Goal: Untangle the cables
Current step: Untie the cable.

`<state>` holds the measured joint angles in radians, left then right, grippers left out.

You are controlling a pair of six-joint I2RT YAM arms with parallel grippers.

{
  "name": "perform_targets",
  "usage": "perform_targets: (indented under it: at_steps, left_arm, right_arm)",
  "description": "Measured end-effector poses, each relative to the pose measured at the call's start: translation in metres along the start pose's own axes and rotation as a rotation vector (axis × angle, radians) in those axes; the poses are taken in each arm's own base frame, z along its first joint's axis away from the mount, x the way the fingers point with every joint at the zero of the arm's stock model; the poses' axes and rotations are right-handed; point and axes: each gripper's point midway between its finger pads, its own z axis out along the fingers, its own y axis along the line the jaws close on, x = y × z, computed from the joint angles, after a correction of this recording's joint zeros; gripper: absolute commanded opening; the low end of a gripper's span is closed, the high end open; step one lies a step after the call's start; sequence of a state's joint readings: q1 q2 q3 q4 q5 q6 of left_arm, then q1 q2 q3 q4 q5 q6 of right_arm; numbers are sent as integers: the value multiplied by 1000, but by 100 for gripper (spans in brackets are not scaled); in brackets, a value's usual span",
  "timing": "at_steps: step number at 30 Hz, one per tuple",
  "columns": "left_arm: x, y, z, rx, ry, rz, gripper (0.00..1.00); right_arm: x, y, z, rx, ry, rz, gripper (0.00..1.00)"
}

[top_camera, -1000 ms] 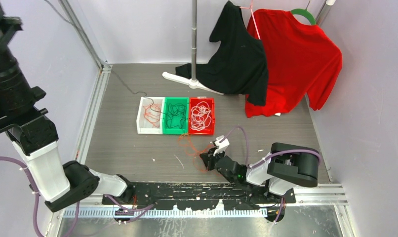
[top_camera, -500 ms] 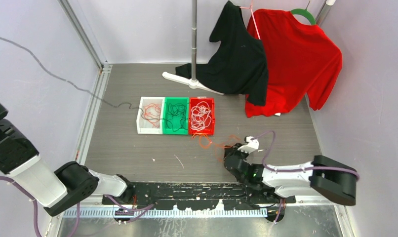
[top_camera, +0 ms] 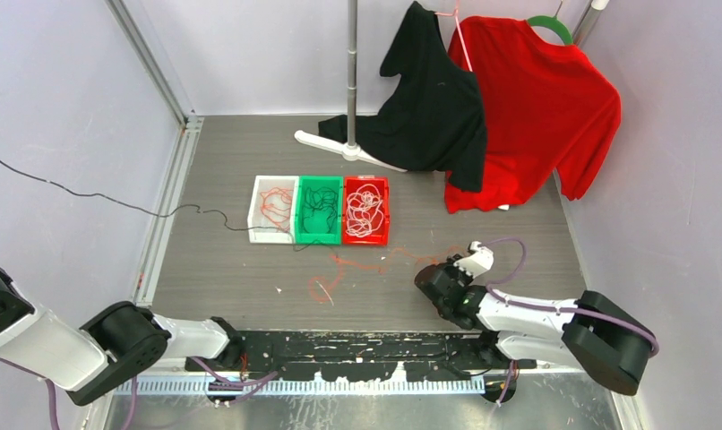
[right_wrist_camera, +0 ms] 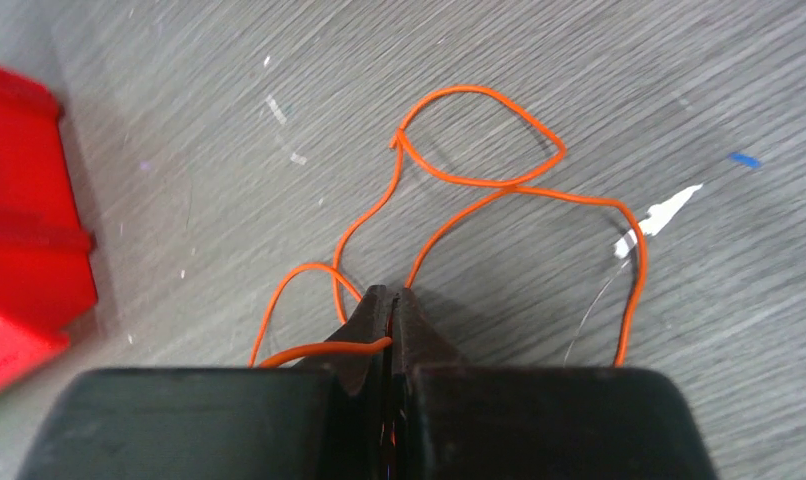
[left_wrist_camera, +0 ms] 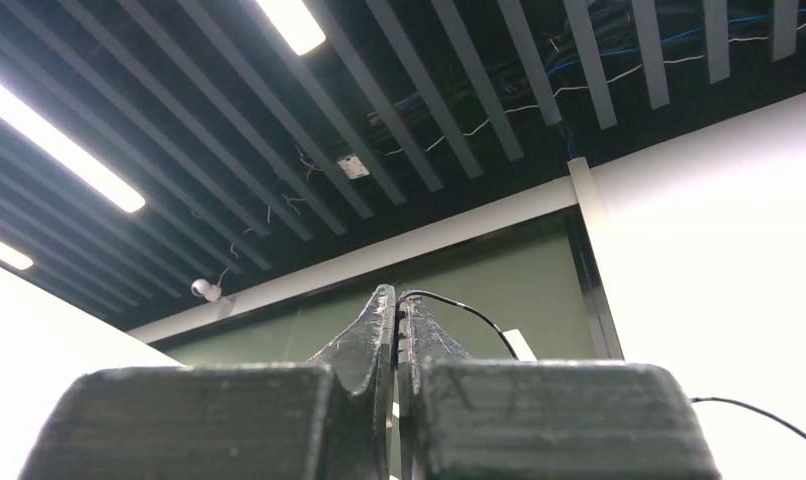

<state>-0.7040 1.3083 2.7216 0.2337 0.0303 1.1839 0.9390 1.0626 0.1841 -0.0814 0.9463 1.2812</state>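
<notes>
Clenching orange cable (right_wrist_camera: 509, 186) near the red bin (right_wrist_camera: 19, 250) is the right claw (right_wrist_camera: 390, 300); left claw (left_wrist_camera: 396, 310) clenches black cable (left_wrist_camera: 459, 303).

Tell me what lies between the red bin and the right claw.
Only the orange cable, running left from the shut right claw just below the red bin; the top view shows it.

looks like a robotics lab test cell tbh: pale walls (top_camera: 62, 90) boxed in by aluminium rails (top_camera: 165, 215) at left of frame, plus strip lights (left_wrist_camera: 59, 140) and bare ceiling wiring (left_wrist_camera: 524, 105) overhead
</notes>
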Motion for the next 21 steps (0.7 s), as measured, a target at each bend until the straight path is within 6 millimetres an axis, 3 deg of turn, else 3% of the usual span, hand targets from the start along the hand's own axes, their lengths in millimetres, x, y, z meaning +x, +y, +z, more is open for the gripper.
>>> perform_targets:
  at_steps: [6,12,16,18,21]
  left_arm:
    - [2,3,0,-2,-4,14,0]
    - [8,-9,-2,41,11,13,0]
    - [12,-16,-3,61,23,2,0]
    - [16,-26,-7,106,41,-9,0]
    - [24,-58,-25,242,89,-54,0]
  right_arm:
    - [-15,-10,14,57,26,171,1]
    - [-38,-21,24,113,41,256,1]
    - [-61,-43,36,182,19,355,22]
    - [-55,-39,36,158,71,299,36]
    - [-45,-21,35,63,164,178,49]
